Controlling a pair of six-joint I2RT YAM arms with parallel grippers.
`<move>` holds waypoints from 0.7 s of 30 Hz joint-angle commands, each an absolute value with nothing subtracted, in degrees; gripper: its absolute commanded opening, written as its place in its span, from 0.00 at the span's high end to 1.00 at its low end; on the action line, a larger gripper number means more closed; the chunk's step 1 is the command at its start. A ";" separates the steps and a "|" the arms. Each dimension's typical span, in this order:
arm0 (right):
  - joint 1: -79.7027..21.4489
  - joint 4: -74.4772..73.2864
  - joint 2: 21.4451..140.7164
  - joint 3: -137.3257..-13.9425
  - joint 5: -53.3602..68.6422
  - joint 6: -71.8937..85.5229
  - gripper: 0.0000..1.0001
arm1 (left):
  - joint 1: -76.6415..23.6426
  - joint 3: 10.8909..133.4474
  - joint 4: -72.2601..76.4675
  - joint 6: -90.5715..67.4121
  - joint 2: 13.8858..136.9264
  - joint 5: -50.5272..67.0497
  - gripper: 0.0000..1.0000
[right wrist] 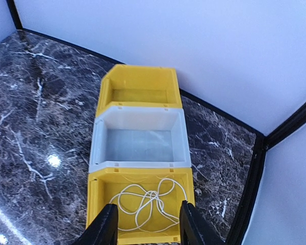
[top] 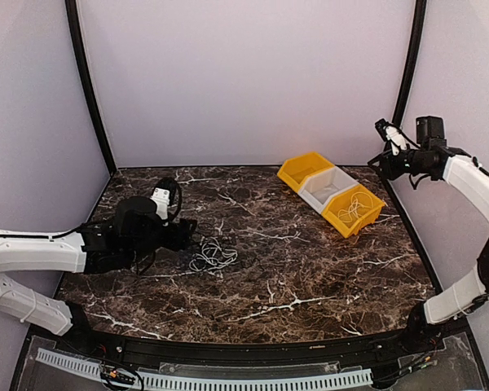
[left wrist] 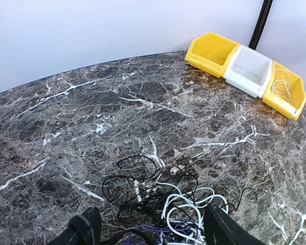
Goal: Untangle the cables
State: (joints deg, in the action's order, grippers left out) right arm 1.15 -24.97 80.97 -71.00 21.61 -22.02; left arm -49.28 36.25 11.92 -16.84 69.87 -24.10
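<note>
A tangled clump of cables (top: 213, 254) lies on the marble table left of centre. The left wrist view shows these cables (left wrist: 179, 206) as white, black and purple loops crossing one another. My left gripper (top: 187, 236) hangs well above the table just left of the clump, open and holding nothing. My right gripper (top: 386, 130) hangs high at the right, open and empty (right wrist: 148, 224). Directly below it a separate thin white cable (right wrist: 150, 204) lies loosely coiled inside the nearest yellow bin (right wrist: 137, 172).
Three bins stand in a diagonal row at the back right: a yellow one (top: 306, 169), a white one (top: 330, 186), and the yellow one (top: 354, 213) with the white cable. Walls close in the table on three sides, with black posts at the corners.
</note>
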 commanded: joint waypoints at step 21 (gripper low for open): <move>-4.03 -19.36 59.70 -43.56 53.52 -21.90 0.49 | -48.95 37.01 -5.02 -43.76 56.34 -0.23 0.26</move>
